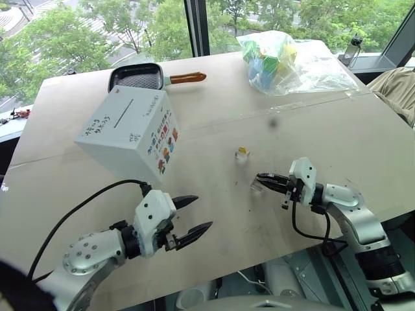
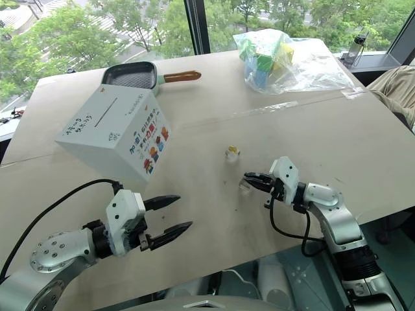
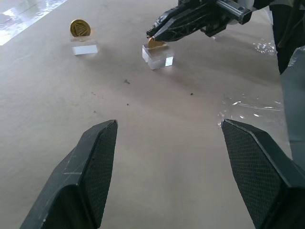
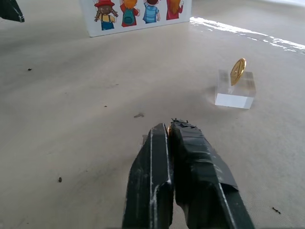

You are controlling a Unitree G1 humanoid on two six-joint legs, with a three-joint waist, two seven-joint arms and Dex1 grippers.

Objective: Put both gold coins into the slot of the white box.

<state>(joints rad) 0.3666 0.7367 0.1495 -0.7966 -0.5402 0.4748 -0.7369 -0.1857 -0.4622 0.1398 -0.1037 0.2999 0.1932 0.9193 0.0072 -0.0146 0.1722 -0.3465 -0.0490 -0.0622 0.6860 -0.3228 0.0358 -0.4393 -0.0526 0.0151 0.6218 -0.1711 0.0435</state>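
Pinching one coin [image 3: 156, 43] edgewise on its clear cube [image 3: 158, 56], the right gripper [image 1: 266, 177] has its jaws pressed together, well right of the box [image 1: 130, 135]. The other coin [image 3: 80, 28] stands upright on its cube [image 3: 84, 47], presumably for easy grasping. The left gripper [image 1: 192, 215] hangs spread, empty, below the box.

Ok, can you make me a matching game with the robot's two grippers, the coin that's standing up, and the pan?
Things:
1. left gripper
2. right gripper
3. standing gold coin
4. black pan

States or places:
A. upright on a clear cube
B. behind the white box
C. fingers wide open
D. shut on the other gold coin

Pairs: 1-C, 2-D, 3-A, 4-B
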